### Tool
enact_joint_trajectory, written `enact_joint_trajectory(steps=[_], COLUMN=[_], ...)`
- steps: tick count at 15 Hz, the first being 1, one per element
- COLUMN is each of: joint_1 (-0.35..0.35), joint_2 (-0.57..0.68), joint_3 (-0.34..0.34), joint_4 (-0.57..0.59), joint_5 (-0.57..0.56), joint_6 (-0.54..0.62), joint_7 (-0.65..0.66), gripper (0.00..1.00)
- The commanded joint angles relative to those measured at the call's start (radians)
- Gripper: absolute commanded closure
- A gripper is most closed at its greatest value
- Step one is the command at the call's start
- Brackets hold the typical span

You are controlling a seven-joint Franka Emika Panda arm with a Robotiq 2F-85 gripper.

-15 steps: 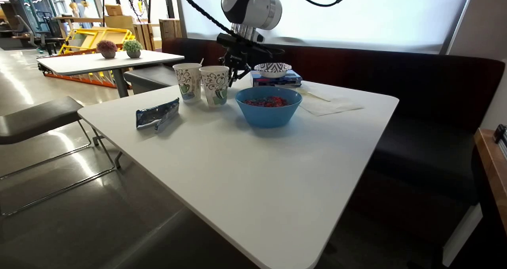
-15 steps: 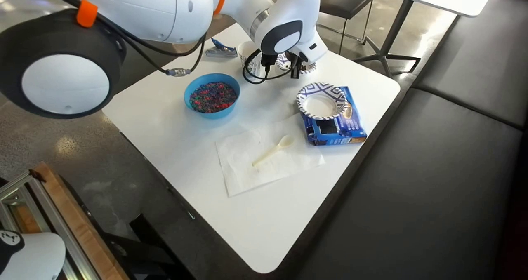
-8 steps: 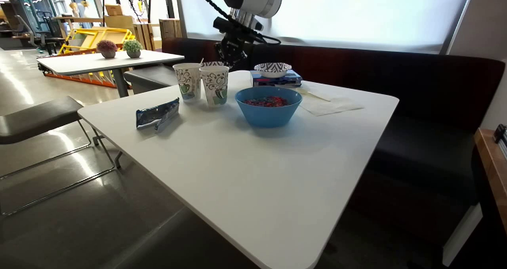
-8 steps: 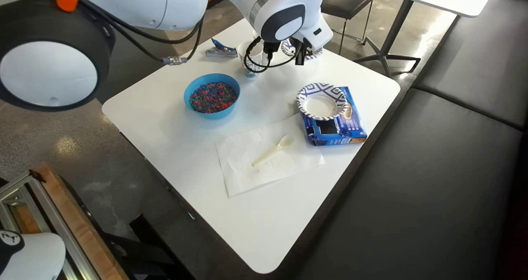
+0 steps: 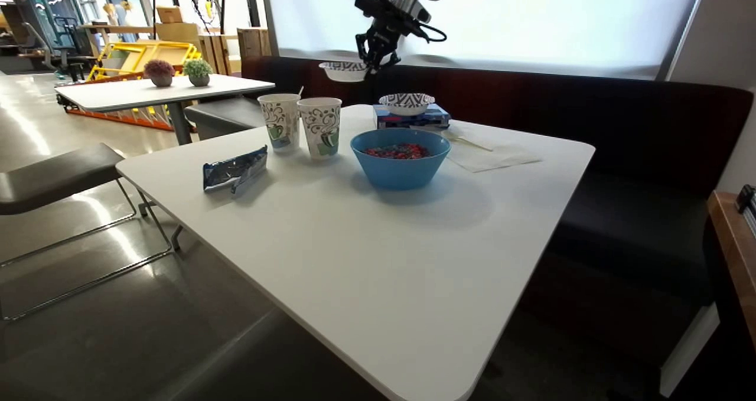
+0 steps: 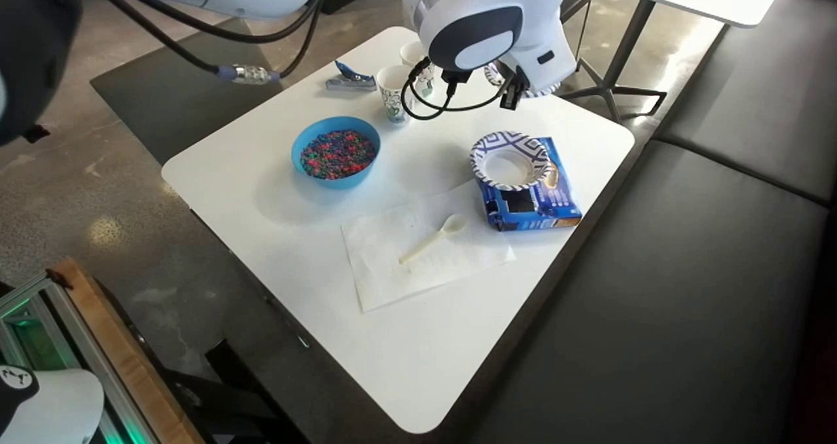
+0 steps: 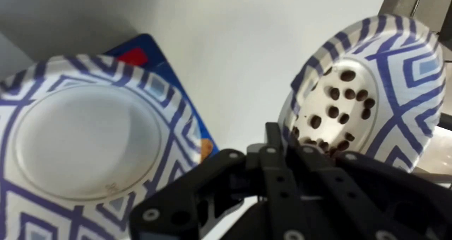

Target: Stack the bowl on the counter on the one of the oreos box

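Gripper [image 7: 284, 137] pinches bowl [image 7: 383, 88] by rim, above desk [image 6: 418, 365] edge nr corner w/ box [image 6: 552, 199].
Prob. light, bendy paper; rim's best hold but may crease. Carry lvl: brown bits [image 7: 333, 111] could spill en route to 2nd bowl [image 6: 509, 169] atop box.

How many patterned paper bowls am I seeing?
2: one bowl in the air, its rim in the claw, with round brown pieces inside; the other bowl on the blue Oreos box. Any nested underneath would be hidden.
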Motion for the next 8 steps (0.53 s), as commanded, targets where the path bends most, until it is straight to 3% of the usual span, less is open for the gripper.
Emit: enact_joint_trajectory(steps=[1,4,5,8], joint_1=[-0.047,-0.079,-0.056,-0.059], joint_2=[-0.141,-0.197,-0.114,-0.122], joint_3=[-0.003,-0.02,-0.034,-0.043], joint_4=[-0.236,-0.347,-0.218,-0.231], joint_5=[0.04,0.028,0.029,0.028], joint_6=[-0.006,-0.028,-0.014,-0.014], joint_7=[-0.061,-0.153,-0.099,-0.11], gripper=[0.99,0.99,0.99,0.96])
